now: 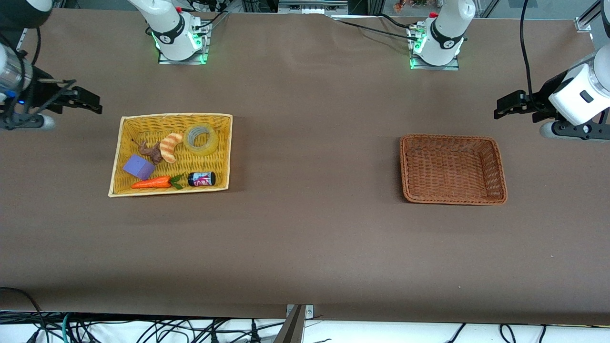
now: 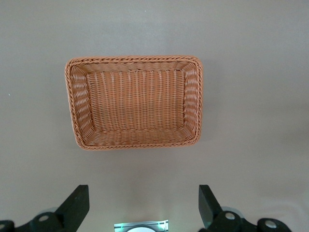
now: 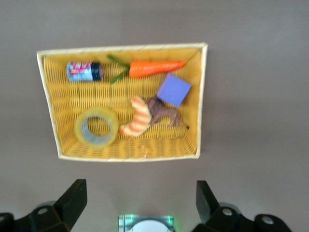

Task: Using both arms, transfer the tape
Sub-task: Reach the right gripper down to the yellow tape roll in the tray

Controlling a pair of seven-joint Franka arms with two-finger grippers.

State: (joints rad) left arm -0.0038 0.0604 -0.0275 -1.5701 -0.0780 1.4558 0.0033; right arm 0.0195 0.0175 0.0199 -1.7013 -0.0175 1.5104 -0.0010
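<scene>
Tape (image 1: 200,139) lies in one basket (image 1: 125,157) — beside the croissant toy (image 1: 170,147) — well apart from another basket (image 1: 495,166).

A: What lies in the yellow basket (image 3: 48,104)?
B: The tape (image 3: 96,127) flat beside a croissant toy (image 3: 136,117), with a carrot (image 3: 155,67), purple block (image 3: 174,90) and can (image 3: 83,71).
A: The right claw (image 3: 140,205)?
B: Spread wide above the bench (image 3: 251,96).
</scene>
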